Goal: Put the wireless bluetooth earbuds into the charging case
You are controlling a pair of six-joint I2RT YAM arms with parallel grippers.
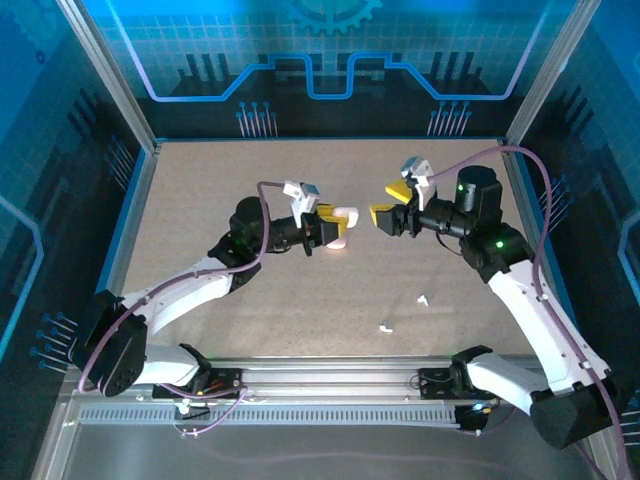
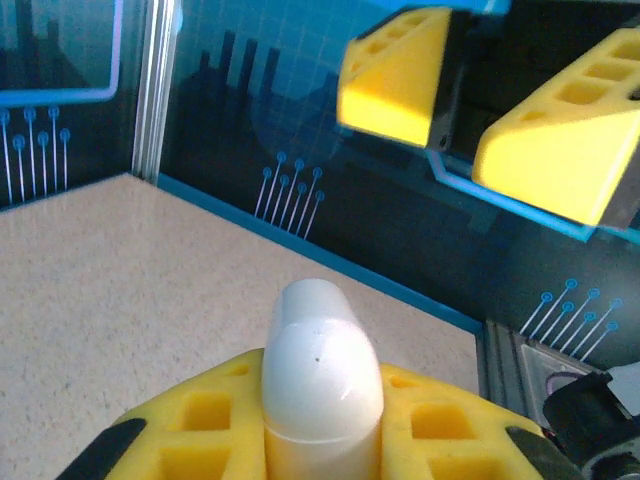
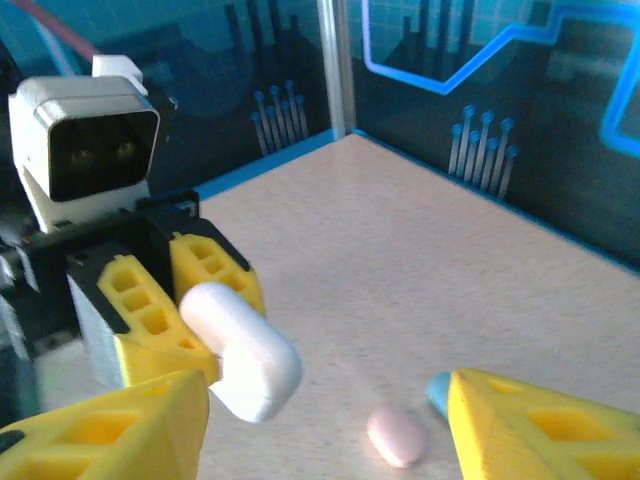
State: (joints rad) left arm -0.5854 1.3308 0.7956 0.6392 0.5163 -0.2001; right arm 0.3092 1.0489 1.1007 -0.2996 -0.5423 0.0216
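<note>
Case (image 1: 343, 222): between the fingers of the left gripper (image 1: 328, 226), jutting past their tips, above the table (image 1: 250, 310).
Right gripper (image 1: 388, 204): tip to tip with the left gripper, just beyond the case.
Oval piece (image 3: 398, 436): on the table under the case, between the right gripper's fingers in the wrist view.
Earbuds (image 1: 423, 299) (image 1: 385, 325): on the table between the right gripper and the near edge.

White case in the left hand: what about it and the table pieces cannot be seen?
White case, left wrist view: base hidden by the left hand; contents unseen.
Two white bits, top view: too small to identify.
Light blue piece, right wrist view: mostly behind the right hand.
</note>
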